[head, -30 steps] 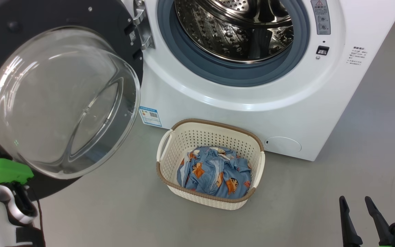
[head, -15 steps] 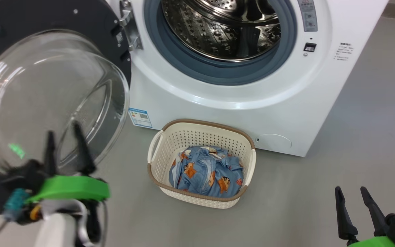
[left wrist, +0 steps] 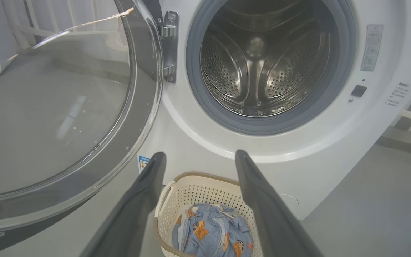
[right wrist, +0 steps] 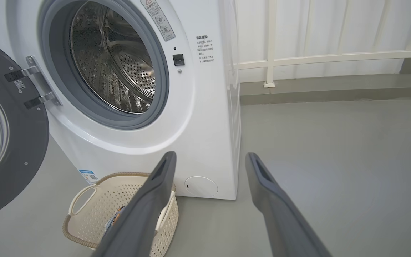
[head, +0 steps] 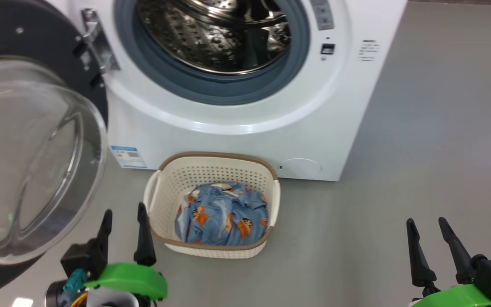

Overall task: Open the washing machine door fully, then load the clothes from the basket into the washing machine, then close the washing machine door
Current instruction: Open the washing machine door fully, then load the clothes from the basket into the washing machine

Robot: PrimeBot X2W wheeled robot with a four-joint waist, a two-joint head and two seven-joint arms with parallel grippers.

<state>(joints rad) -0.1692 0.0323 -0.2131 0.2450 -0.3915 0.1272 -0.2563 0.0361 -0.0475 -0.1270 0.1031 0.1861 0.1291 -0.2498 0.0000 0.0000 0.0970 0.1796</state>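
The white washing machine [head: 237, 140] [left wrist: 334, 157] [right wrist: 205, 135] stands with its steel drum exposed. Its round black washing machine door [head: 28, 157] [left wrist: 59, 117] [right wrist: 2, 142] with the bulging glass bowl hangs swung out at the left. On the floor before the machine sits the cream basket [head: 162, 187] [left wrist: 198, 187] [right wrist: 95, 210], holding the light blue clothes [head: 222, 213] [left wrist: 209, 233]. My left gripper [head: 122, 217] [left wrist: 196, 157] is open, just left of the basket and below the door glass. My right gripper [head: 426, 226] [right wrist: 209, 157] is open at the lower right, well away from the basket.
Grey floor [head: 420, 128] stretches to the right of the machine. A white railing [right wrist: 334, 57] and a low kerb run behind it on that side. A blue label sticker [head: 128, 157] sits at the machine's lower left corner.
My left gripper came away from the door and now stands beside the basket, fingers up. The head camera turned right, so the whole picture slid left.
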